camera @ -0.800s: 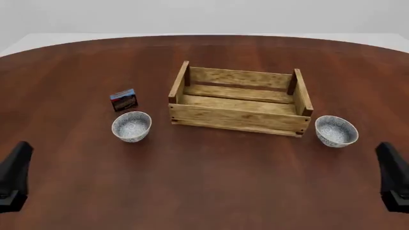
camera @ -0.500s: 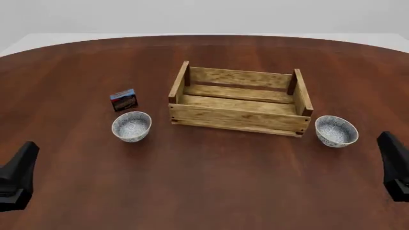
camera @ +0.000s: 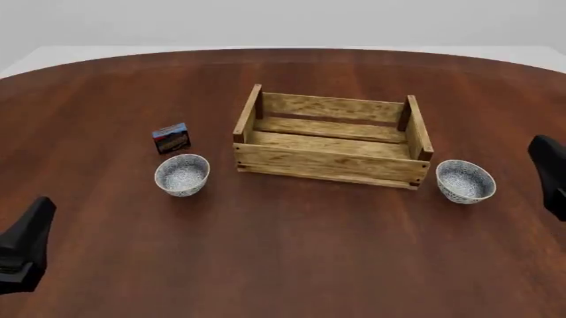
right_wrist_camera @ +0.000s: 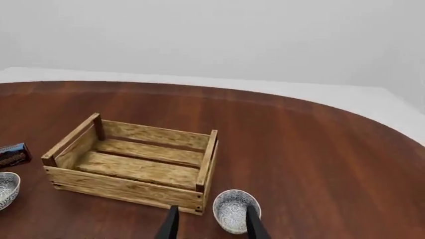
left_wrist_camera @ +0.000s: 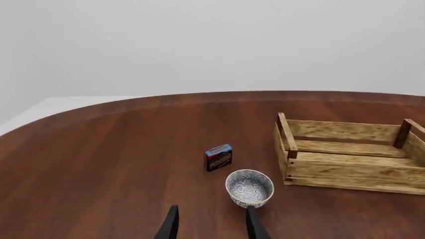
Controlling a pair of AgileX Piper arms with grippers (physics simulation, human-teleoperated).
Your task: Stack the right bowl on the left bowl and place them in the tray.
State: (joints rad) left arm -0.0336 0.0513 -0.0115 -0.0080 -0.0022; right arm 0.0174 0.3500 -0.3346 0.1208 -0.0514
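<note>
Both bowls sit untouched: right bowl [right_wrist_camera: 234,211] just beyond right hand [right_wrist_camera: 211,226].

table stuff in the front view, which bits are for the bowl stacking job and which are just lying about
Part of the job:
- right bowl, on the table just right of the tray
- left bowl, on the table left of the tray
- tray, wooden, nothing in it

Just lying about:
- small blue-and-red box, standing just beyond the left bowl

No legible text on box [camera: 171,138]
</note>
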